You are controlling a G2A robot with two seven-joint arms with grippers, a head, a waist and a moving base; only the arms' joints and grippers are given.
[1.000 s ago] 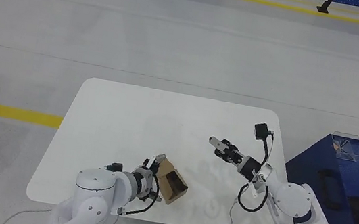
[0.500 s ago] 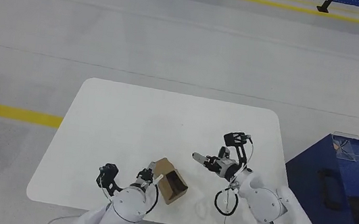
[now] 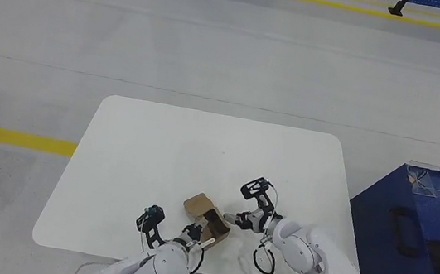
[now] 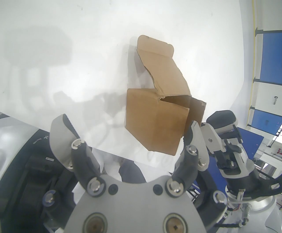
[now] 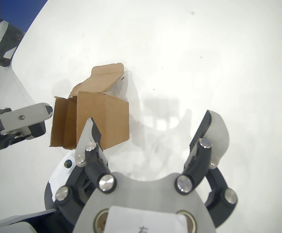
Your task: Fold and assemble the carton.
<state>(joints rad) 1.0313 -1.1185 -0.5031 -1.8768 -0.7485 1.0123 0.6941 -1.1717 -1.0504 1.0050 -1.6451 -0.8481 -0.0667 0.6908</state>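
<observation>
1. Grey floor point(image 3: 215, 45) with a yellow stripe lies around a white, round-cornered surface point(image 3: 202, 143), and a blue cabinet point(image 3: 416, 238) stands off the surface's right side.
2. On the surface, near the edge closest to the robot, sits a brown cardboard carton point(image 3: 207, 219) point(image 4: 154, 123) point(image 5: 103, 117). It is partly erected, with its walls raised and one end gaping open.
3. A long flap point(image 4: 158, 66) point(image 5: 105, 75) with a tuck tab at its tip extends from the carton's top edge, pointing away from the robot.
4. The left end effector point(image 3: 191, 232) point(image 4: 127, 121) is just beside the carton on the robot-facing side. Its fingers are spread wide with the carton's side wall between them, not gripped. One fingertip point(image 4: 195, 128) is at the carton's corner; whether it touches cannot be told.
5. The right end effector point(image 3: 234, 218) point(image 5: 149, 117) is at the carton's other side, close to its open end. Its fingers are also parted and hold nothing. One finger point(image 5: 90, 130) overlaps the carton's side wall in the right wrist view; contact is unclear.
</observation>
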